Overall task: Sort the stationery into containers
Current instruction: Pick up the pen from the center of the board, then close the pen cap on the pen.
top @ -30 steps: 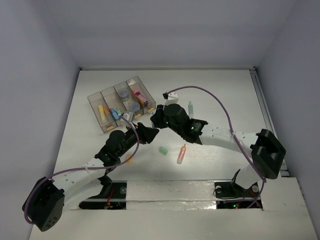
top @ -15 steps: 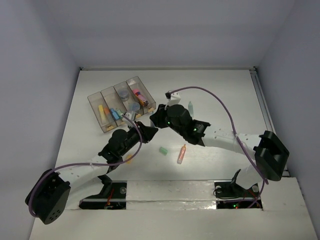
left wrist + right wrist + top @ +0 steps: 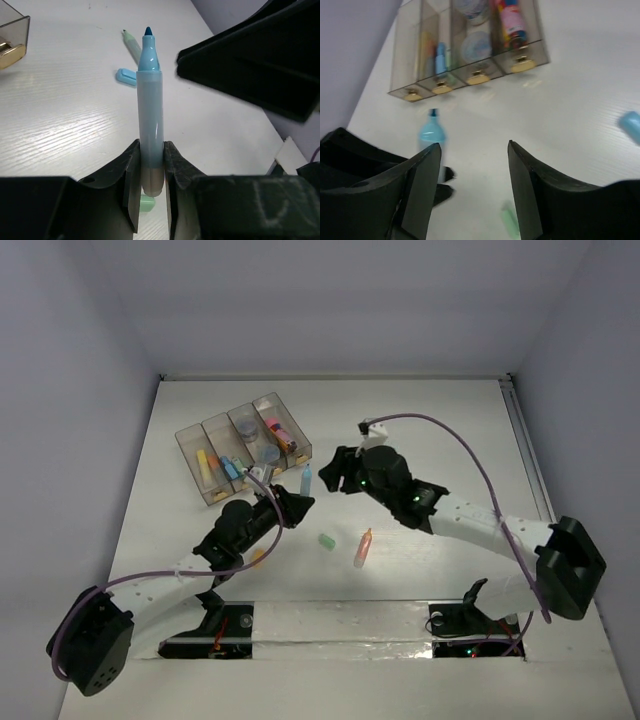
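Since the blue marker (image 3: 306, 480) is seen from above pinched in the closed left gripper (image 3: 294, 501), just beside the near end of the compartment tray (image 3: 185, 440), the step is judged to be its recapping; the right gripper (image 3: 331, 477) is stationed close by, apart from the marker. From the left wrist, the marker is shown clamped only at its tail, tip bare, a light blue cap (image 3: 126, 76) lying on the worktop (image 3: 60, 115), so swinging should be avoided. From the right wrist, that gripper's jaws are seen spread with nothing between them; the marker should be held still while that gripper fetches the cap from the worktop to put on it.
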Available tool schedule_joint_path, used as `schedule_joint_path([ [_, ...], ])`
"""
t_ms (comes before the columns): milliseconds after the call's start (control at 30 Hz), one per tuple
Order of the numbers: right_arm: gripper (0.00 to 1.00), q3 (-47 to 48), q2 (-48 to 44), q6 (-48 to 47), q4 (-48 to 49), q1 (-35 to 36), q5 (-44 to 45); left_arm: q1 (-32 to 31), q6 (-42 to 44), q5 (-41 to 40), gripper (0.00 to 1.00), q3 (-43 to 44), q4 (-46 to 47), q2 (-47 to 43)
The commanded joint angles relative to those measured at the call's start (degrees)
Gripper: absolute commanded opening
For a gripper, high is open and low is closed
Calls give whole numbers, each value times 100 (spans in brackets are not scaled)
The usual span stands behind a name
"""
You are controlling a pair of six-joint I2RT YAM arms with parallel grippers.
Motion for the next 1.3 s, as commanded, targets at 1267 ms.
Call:
schedule_joint_path([
  [1267, 61, 3027, 3480, -4620, -3744, -2296, -2184, 14, 989, 578, 0, 377, -359, -375],
])
